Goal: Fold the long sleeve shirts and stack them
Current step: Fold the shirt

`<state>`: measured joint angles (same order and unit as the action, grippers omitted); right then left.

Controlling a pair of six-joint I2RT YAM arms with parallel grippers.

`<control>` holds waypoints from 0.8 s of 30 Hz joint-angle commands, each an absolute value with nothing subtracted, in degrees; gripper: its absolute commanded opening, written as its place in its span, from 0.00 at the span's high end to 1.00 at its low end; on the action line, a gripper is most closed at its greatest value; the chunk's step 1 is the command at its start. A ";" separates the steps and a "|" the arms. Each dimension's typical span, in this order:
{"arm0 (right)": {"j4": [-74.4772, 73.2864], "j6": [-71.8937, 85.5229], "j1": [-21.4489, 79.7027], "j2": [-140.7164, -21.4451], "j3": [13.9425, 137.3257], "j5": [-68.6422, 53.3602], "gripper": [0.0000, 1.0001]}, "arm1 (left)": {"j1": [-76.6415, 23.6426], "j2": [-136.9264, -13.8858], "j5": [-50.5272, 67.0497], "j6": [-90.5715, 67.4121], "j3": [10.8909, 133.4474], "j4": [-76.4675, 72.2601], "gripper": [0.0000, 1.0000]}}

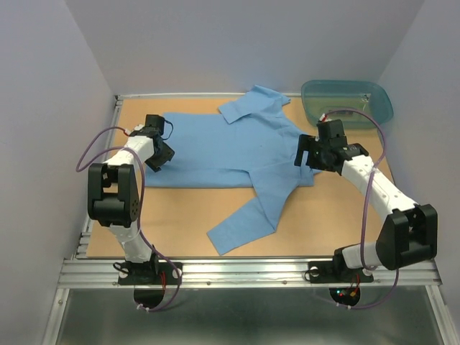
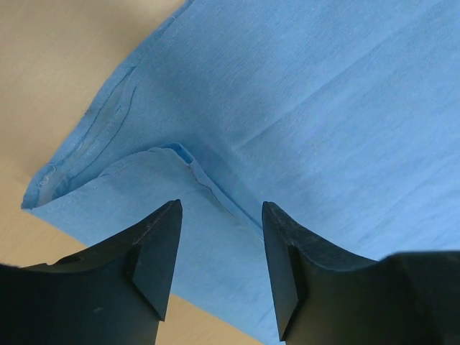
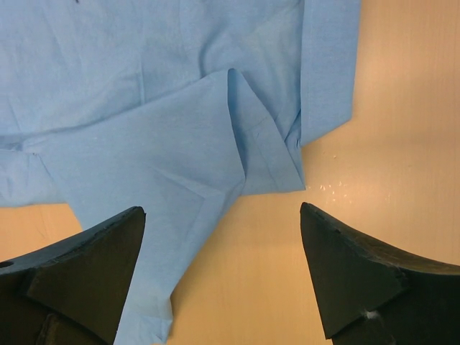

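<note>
Black two-finger left gripper: jaws part-open, empty, over left hem of light blue thin cotton long-sleeve shirt. Shirt mid tan table, looks part-folded, sleeve trailing toward near edge. Right gripper: wide open, empty. No stack yet.

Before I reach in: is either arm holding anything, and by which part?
Nothing is held: left gripper and right gripper, jaws open, over the shirt.
</note>
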<state>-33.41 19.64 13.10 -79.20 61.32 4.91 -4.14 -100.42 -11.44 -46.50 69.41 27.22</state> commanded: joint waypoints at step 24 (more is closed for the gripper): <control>-32.08 19.25 13.18 -74.88 57.13 4.04 0.06 | -5.27 -105.12 -15.38 -49.74 75.76 32.52 0.80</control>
<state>-33.01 19.66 13.10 -76.51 58.96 4.08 -4.93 -105.27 -13.04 -48.80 72.84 31.07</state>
